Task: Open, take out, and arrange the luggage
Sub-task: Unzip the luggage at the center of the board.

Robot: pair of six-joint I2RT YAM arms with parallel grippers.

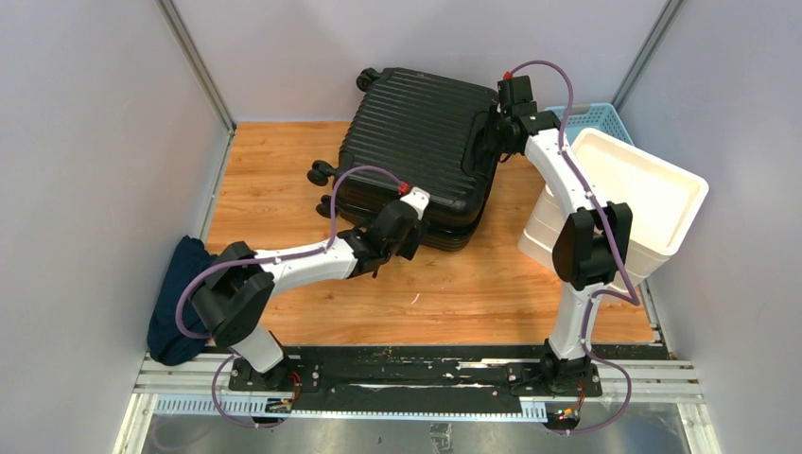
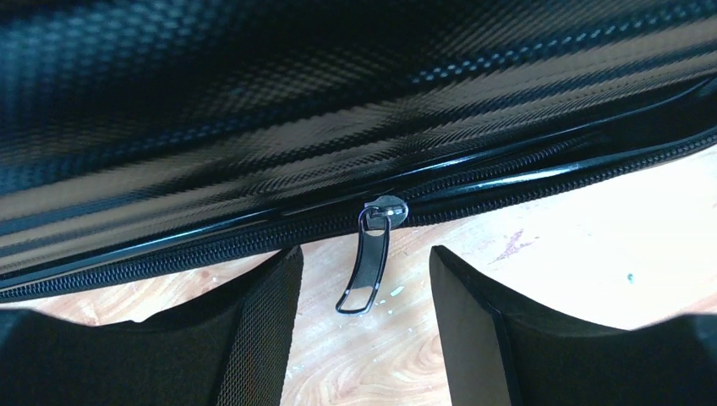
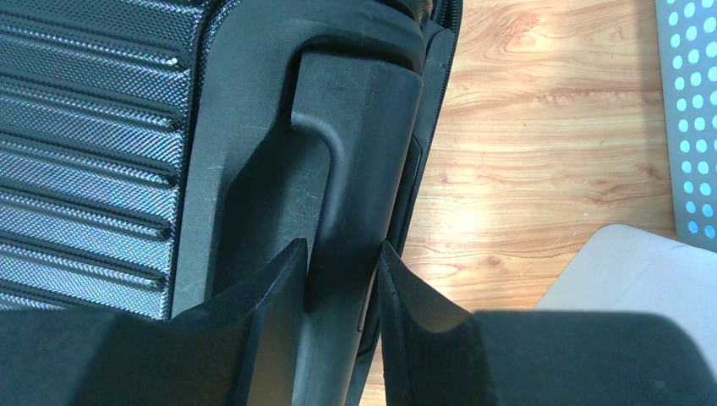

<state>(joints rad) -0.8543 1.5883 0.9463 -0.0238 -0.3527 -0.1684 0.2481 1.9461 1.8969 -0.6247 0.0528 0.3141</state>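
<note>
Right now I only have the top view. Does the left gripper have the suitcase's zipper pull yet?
Observer: No. In the left wrist view the zipper pull hangs loose between the open fingers of the left gripper and touches neither of them.
Operator: And the right arm? From above I can't see what it's on.
Observer: The right wrist view shows the right gripper closed on the handle of the suitcase, one finger on each side.

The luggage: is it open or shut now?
Shut. The luggage lies flat with both shells together; the zipper pull hangs at the seam. Whether the zipper is undone, cannot tell.
</note>
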